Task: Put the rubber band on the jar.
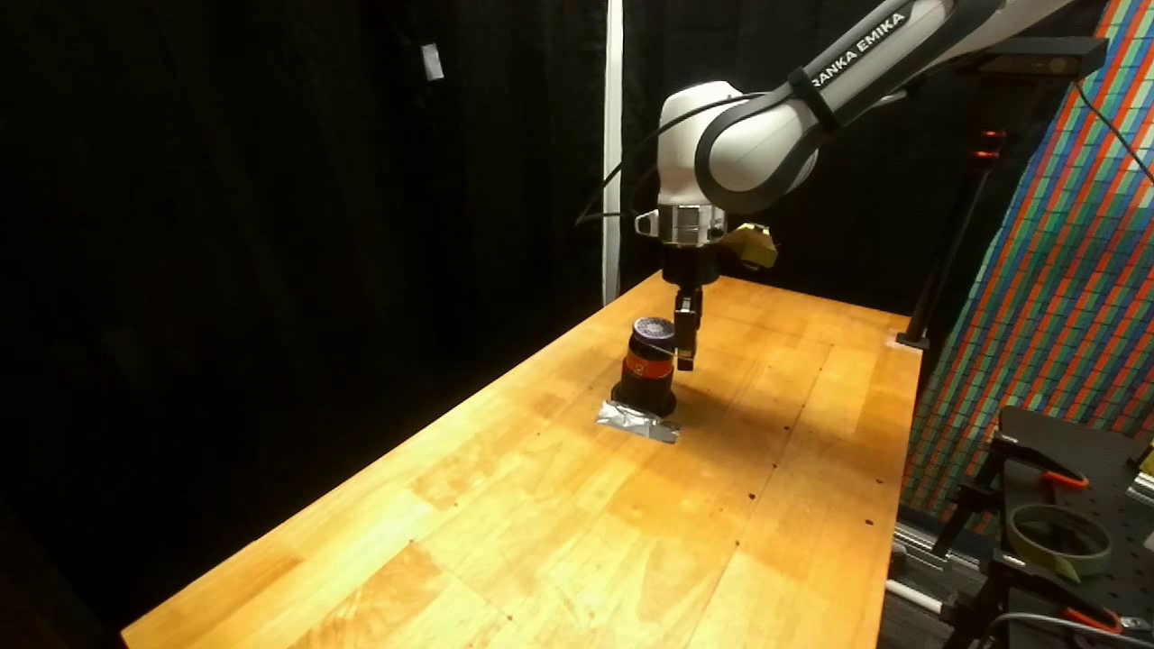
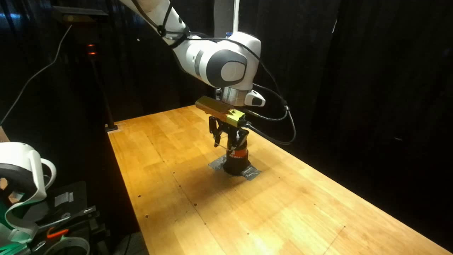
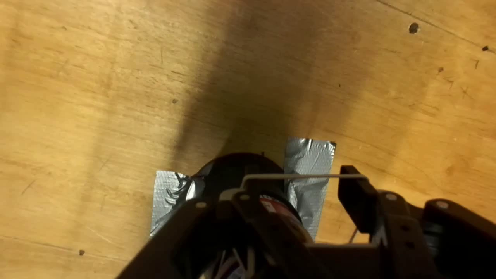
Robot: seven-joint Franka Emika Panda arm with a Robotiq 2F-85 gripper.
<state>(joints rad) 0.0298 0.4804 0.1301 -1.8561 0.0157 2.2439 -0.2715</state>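
Black curtains point(image 1: 270, 270) hang behind a wooden table point(image 1: 577, 532), and on the table stands the jar point(image 1: 647, 368), upright, with an orange-red label round its dark body. Strips of silver tape point(image 3: 310, 159) lie on the wood at two sides of the jar's base.

Right at the jar's upper end, the gripper point(image 3: 294, 197) points down with its fingers point(image 2: 216, 141) spread apart. One finger overlaps the jar in the wrist view; the other hangs off to the jar's side, above the wood. Thin and pale, the band point(image 3: 310, 176) is stretched from finger to finger. In an exterior view a fine line also crosses the jar just below its top; whether the band goes around the jar there or only passes before it, I cannot tell.

Above the jar sit a yellow box point(image 2: 219, 110) fixed by the gripper and then the white and grey arm point(image 2: 226, 67), with a black cable point(image 2: 263, 134) looping past it. Well apart from the jar, a pole point(image 2: 102, 94) with red lights rises at a table corner. Farther from the jar, off the table, a roll point(image 1: 1059, 541) lies on a black stand point(image 1: 1050, 428), near a striped, many-coloured cloth point(image 1: 1037, 270).
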